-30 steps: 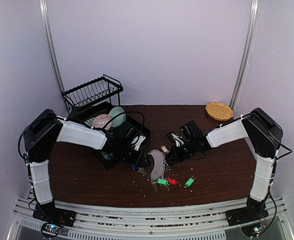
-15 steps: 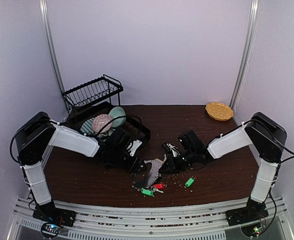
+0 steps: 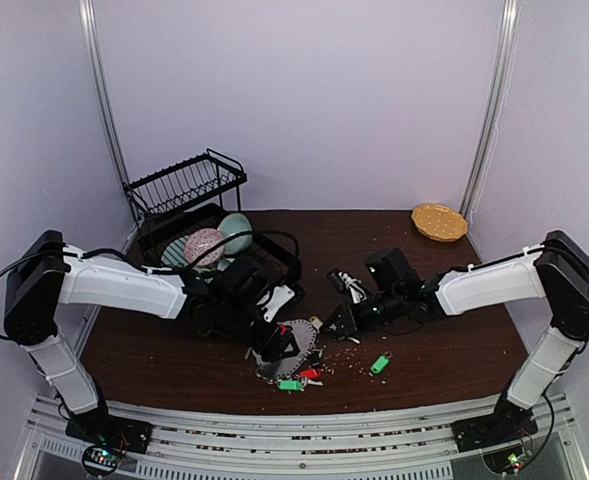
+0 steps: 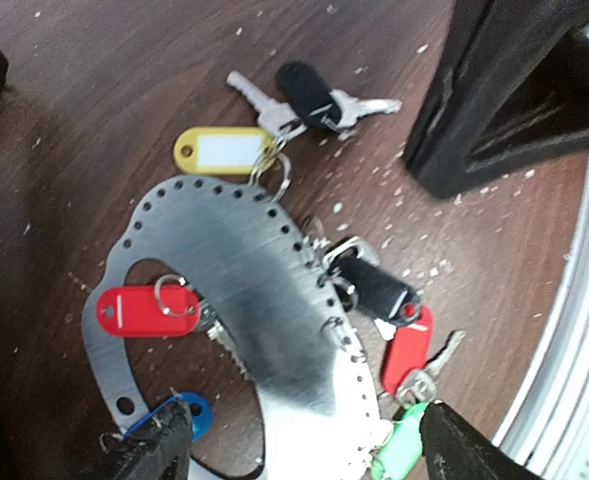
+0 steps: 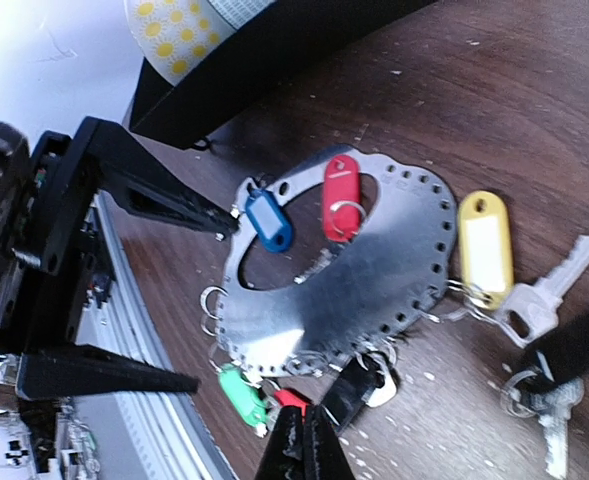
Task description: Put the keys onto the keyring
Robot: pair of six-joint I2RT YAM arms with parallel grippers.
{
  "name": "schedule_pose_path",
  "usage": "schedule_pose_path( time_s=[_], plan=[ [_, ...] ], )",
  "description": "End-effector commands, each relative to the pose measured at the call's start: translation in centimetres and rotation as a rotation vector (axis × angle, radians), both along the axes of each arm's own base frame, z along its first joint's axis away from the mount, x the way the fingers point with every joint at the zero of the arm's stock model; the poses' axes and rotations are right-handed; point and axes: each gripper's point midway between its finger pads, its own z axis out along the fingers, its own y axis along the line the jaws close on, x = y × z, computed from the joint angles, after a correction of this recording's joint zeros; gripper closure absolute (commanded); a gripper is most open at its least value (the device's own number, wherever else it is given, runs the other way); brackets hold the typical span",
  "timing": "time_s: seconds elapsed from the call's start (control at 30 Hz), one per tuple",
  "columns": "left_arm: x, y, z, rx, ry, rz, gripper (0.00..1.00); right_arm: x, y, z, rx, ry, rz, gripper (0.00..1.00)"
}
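Dark brown tabletop (image 3: 444, 340), speckled with pale crumbs, sits between lavender walls, with a black dish rack (image 3: 186, 185) at the back left and a yellow-orange plate (image 3: 439, 221) at the back right. From above, the keyring (image 3: 292, 348) is only a small grey patch near the front edge. The left gripper (image 3: 272, 345) is over its left end and the right gripper (image 3: 336, 322) just beside its right end. Only this view shows one green-tagged key (image 3: 379, 363) lying apart to the right, off the ring

The left wrist view adds the detail. The ring lies flat and the keys (image 4: 274, 120) hang from small holes along its rim. A yellow tag (image 4: 222, 152) sits at the far end, a red tag (image 4: 134, 310) lies inside the wide hole, and a blue tag (image 4: 189, 415) is at the near rim. A black-tagged key (image 4: 309, 95) lies beyond the yellow one; whether it is joined to the ring cannot be told. The left fingers (image 4: 154, 455) stand wide apart, one on either side of the ring's near end

The right wrist view shows them from the side. One left fingertip (image 5: 224, 222) is at the rim beside the blue tag and the other is well clear of the ring, so nothing is clamped. The right gripper's own fingers (image 5: 299, 450) are pressed together with nothing between them, just beside the tags on the near rim
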Motion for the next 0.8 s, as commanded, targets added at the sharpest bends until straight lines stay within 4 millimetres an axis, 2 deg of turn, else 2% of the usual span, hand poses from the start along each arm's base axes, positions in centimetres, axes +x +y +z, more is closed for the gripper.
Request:
schedule_pose_path(
  time_s=[0.0,0.17,0.3,0.43,0.53,0.57,0.63,0.77],
  plan=[
    [-1.2,1.3,-1.8,0.183,-0.02,0.028,0.17,0.1,-3.4,-1.2,-0.15,-0.052,-0.047,1.0],
    [-0.6,2.2,-4.0,0.28,0.004,0.099,0.18,1.0,-5.0,0.1,-0.191,-0.13,-0.074,1.0],
    [0.2,1.2,-2.9,0.229,-0.011,0.13,0.2,2.4,-6.4,-0.3,-0.284,-0.175,-0.115,1.0],
    [-0.1,0.2,-1.5,0.13,0.005,0.108,0.2,3.1,-5.8,-1.4,-0.359,-0.225,-0.086,1.0],
    [-0.2,1.0,-2.0,0.118,0.036,0.125,0.2,3.5,-5.8,-2.7,-0.454,-0.23,-0.064,1.0],
    [-0.2,1.3,-2.1,0.121,0.036,0.132,0.2,3.8,-6.2,-3.0,-0.497,-0.236,-0.066,0.99],
    [-0.1,1.7,-1.9,0.119,0.024,0.139,0.2,4.1,-6.7,-3.1,-0.566,-0.272,-0.063,0.88],
    [0.5,2.3,-1.6,0.104,0.006,0.156,0.19,3.7,-5.3,-2.9,-0.61,-0.335,0.014,0.77]
  ],
)
